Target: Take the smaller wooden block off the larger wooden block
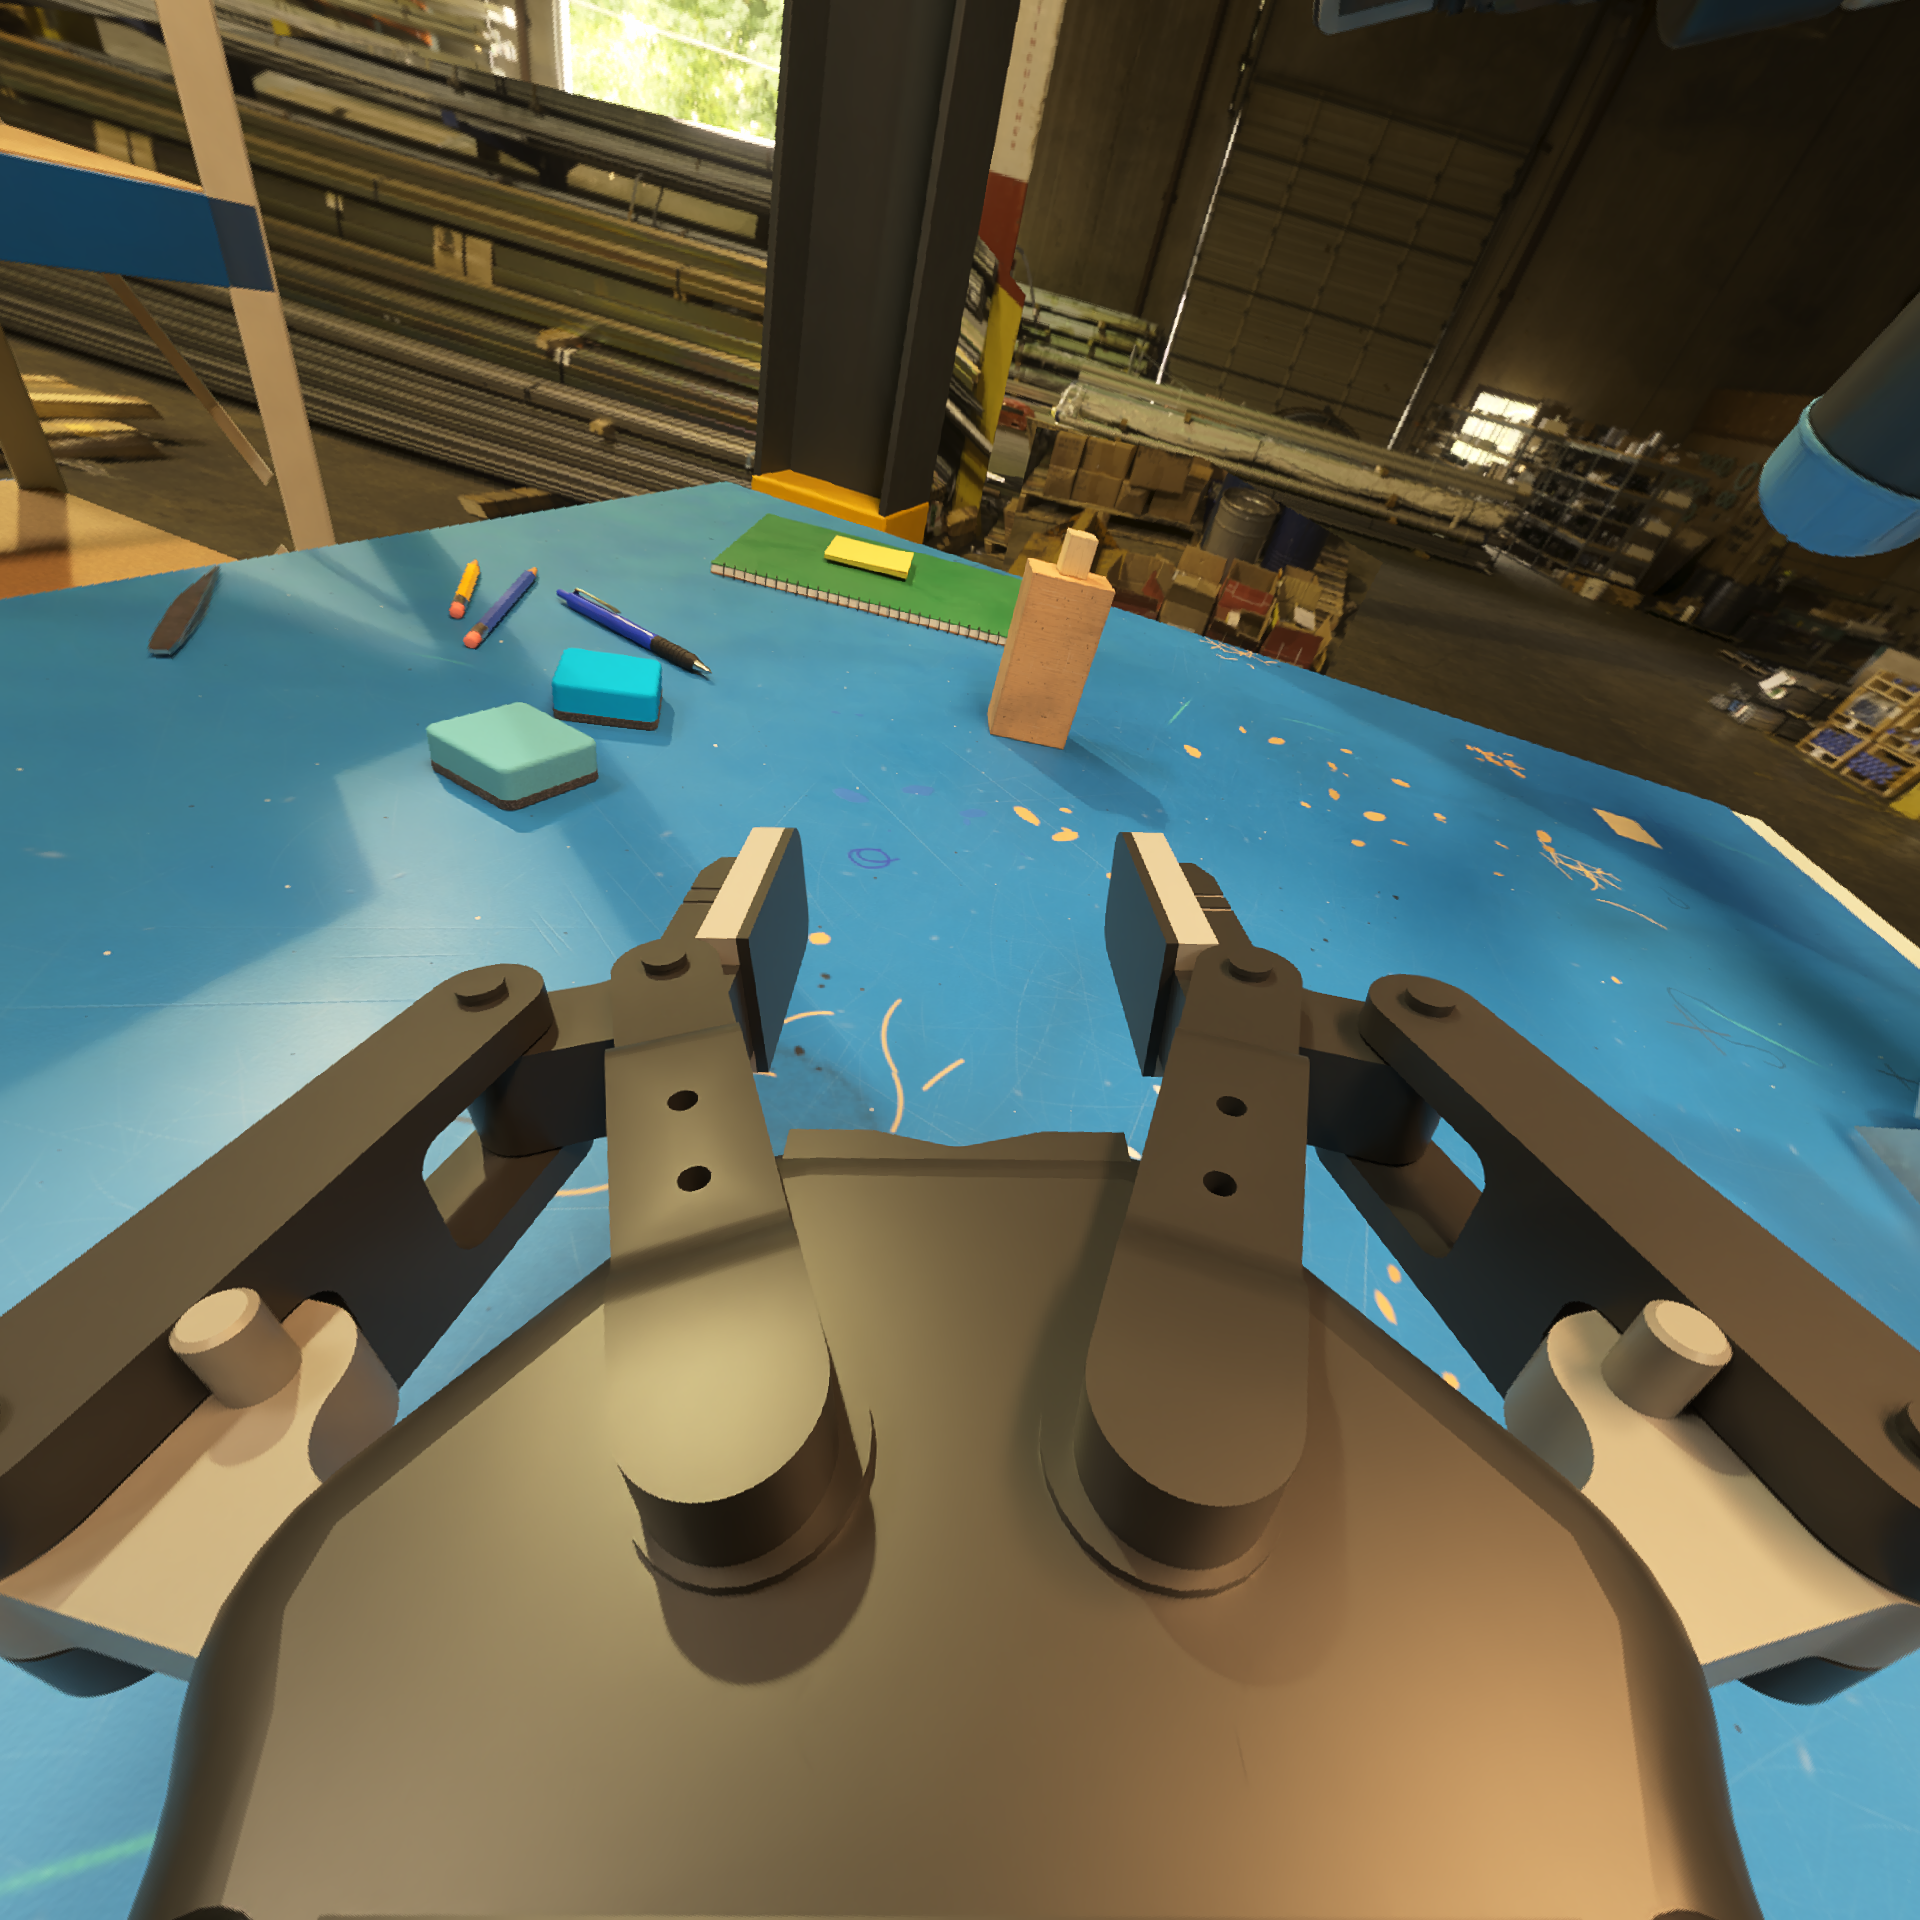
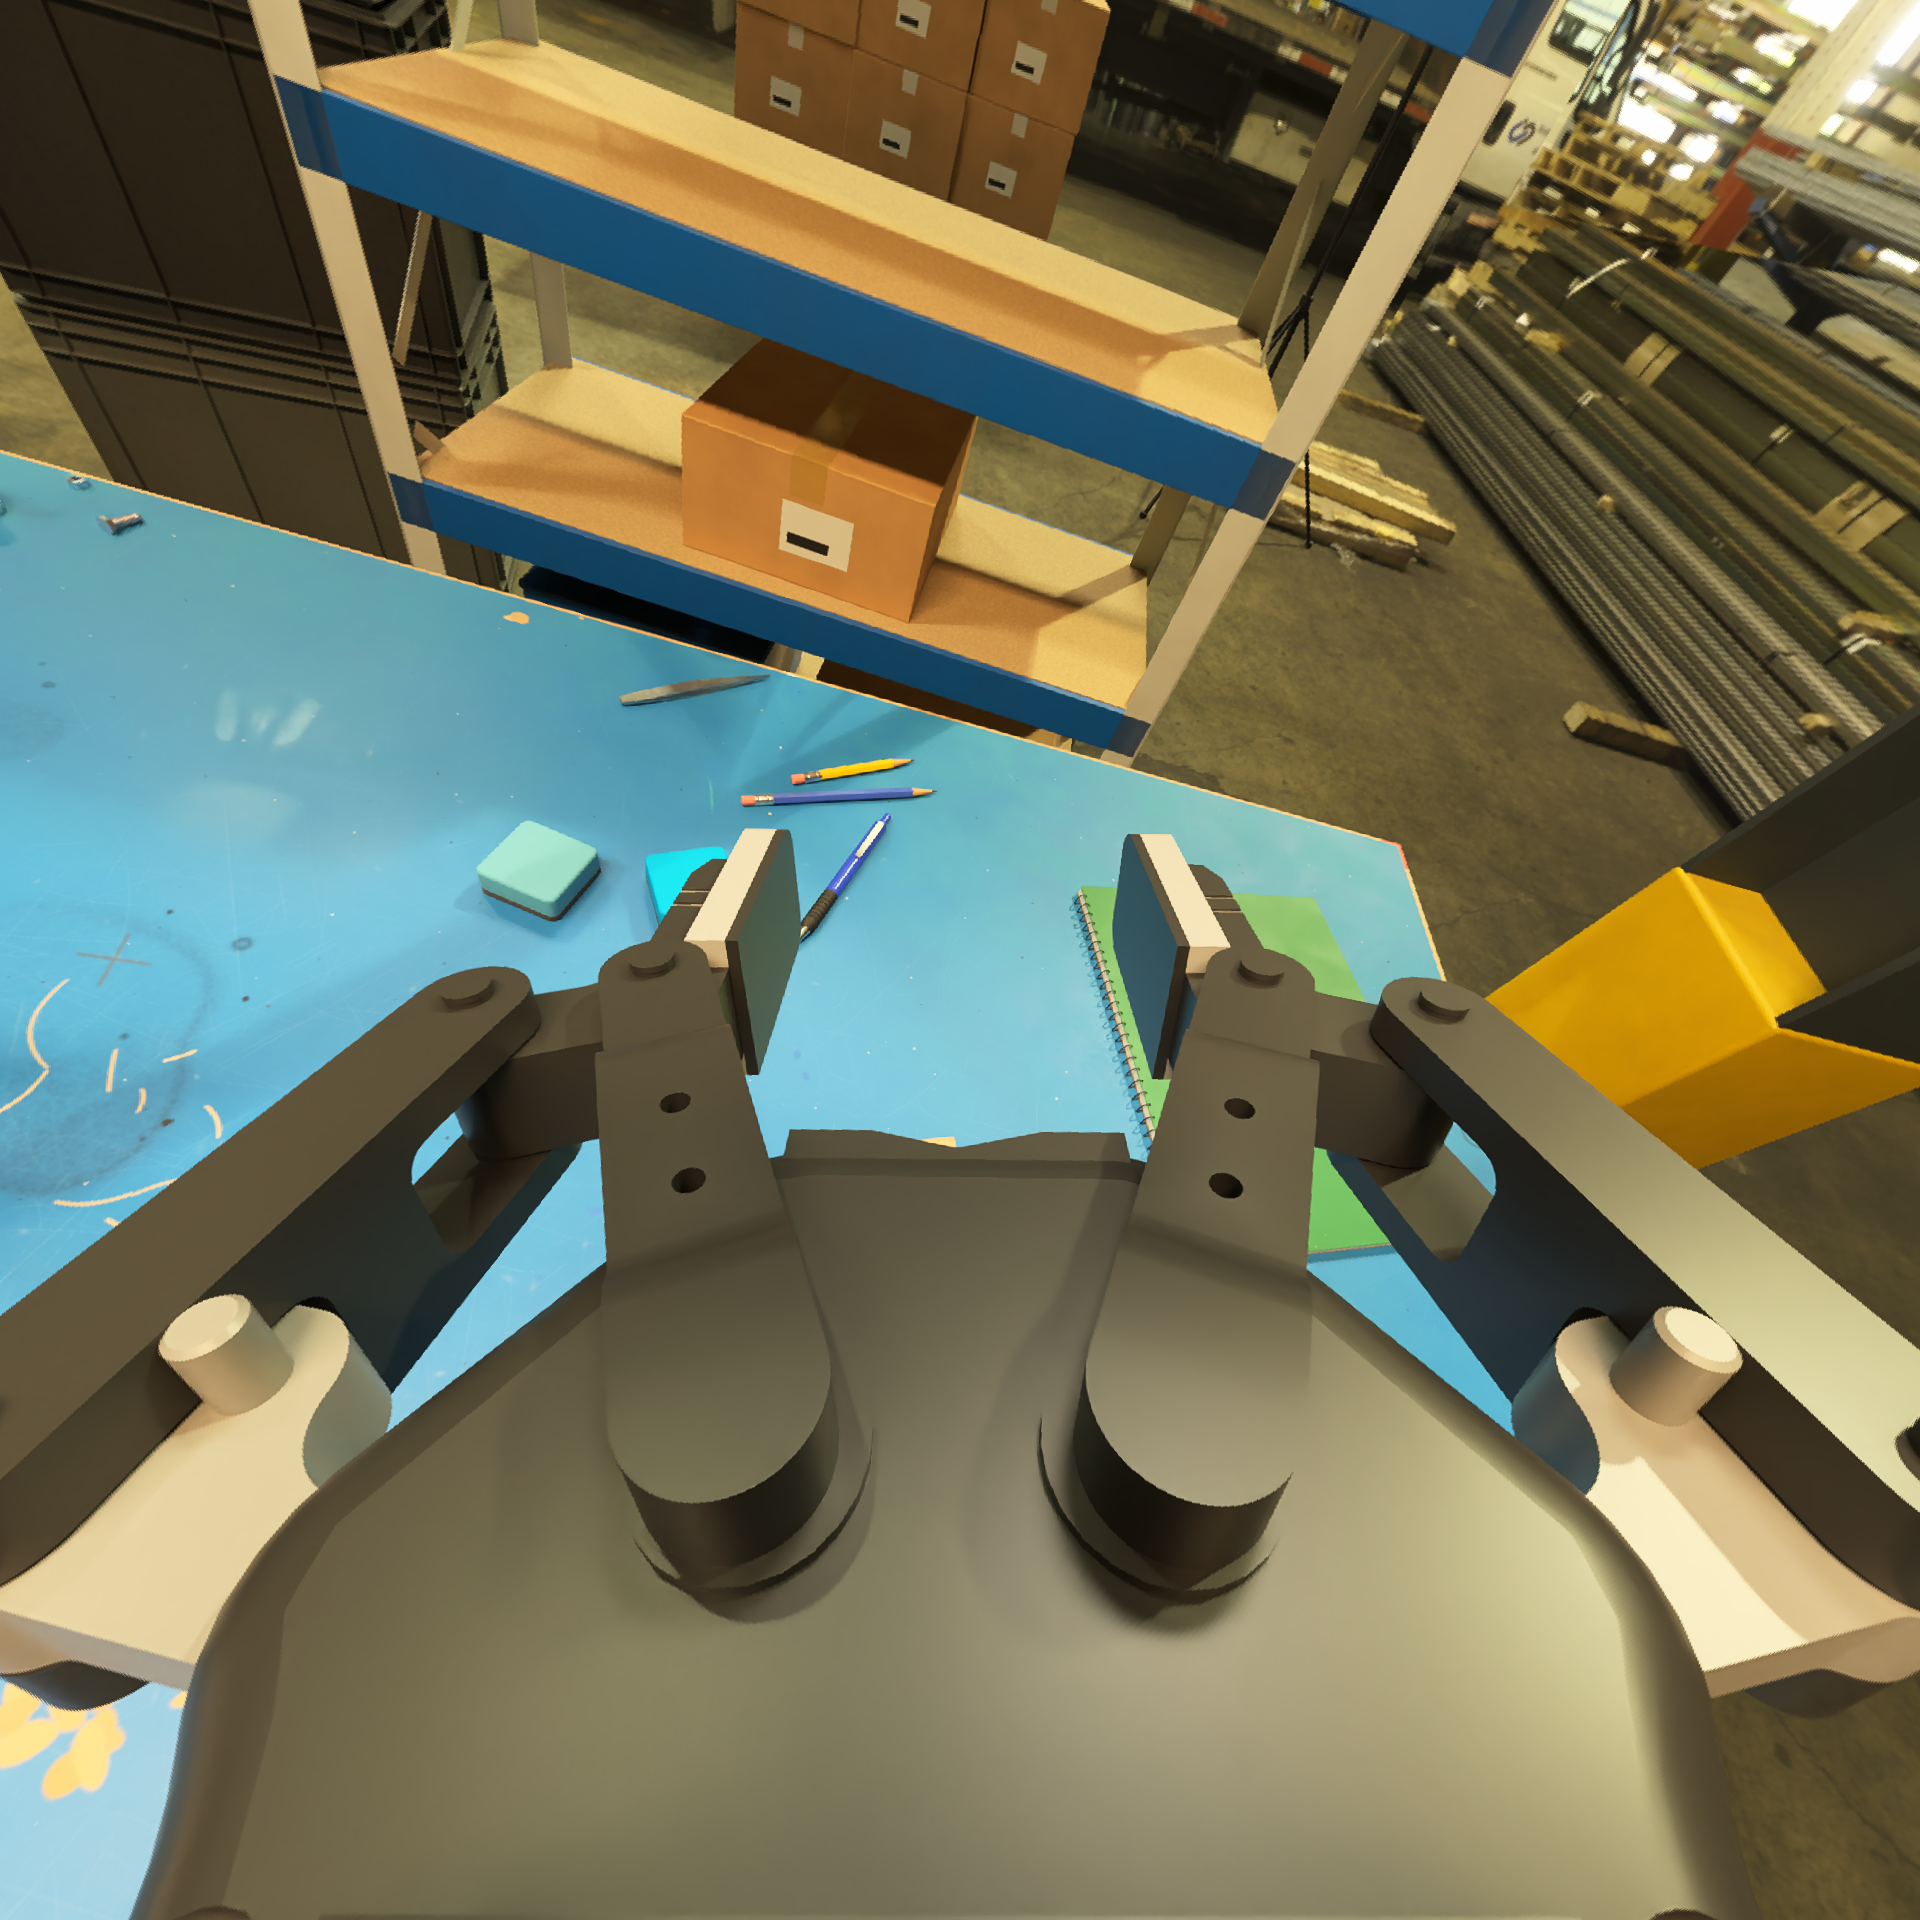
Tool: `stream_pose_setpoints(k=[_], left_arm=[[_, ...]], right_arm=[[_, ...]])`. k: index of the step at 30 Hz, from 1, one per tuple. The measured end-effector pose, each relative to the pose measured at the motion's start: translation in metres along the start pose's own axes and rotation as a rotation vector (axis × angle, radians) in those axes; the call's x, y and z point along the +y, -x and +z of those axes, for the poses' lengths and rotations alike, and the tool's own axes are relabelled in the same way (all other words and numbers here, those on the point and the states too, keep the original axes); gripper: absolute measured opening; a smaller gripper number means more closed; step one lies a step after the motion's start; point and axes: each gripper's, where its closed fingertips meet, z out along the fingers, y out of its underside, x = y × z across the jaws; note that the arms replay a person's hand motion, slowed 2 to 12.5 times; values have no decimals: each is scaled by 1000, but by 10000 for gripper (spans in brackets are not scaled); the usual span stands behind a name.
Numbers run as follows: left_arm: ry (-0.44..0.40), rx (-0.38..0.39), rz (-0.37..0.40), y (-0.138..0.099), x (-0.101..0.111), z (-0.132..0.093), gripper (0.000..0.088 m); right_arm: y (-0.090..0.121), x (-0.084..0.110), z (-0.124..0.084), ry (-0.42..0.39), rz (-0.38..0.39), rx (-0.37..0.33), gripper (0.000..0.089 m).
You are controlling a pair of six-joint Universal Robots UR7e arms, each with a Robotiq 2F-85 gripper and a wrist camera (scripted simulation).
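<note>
Left gripper (image 1: 956, 940) hangs over the blue desk (image 1: 312, 935), jaws wide and empty, same for the right gripper (image 2: 956, 940). The smaller wooden block (image 1: 1077, 552) is perched on the upright larger wooden block (image 1: 1049, 665), well ahead by the green notebook (image 1: 935, 592), so it's probably lining up an approach.

left gripper (image 1: 956, 935) — dark grey metal body, jointed linkage bars, round pivot pins | fingers (image 1: 774, 925) — black flat pads on pale backing strips, two screw holes each | right gripper (image 2: 956, 935) same build | pale cream side brackets with pegs | other arm (image 1: 1844, 468) grey tube, blue cap
</note>
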Motion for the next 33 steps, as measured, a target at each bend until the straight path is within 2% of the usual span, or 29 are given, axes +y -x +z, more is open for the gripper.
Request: stream_pose_setpoints(k=[16,33], left_arm=[[9,-2,0,0,3,2,522],[13,-1,-4,1,4,4,522]], right_arm=[[-6,27,11,-13,97,-43,547],[-12,39,15,-82,225,-105,543]])
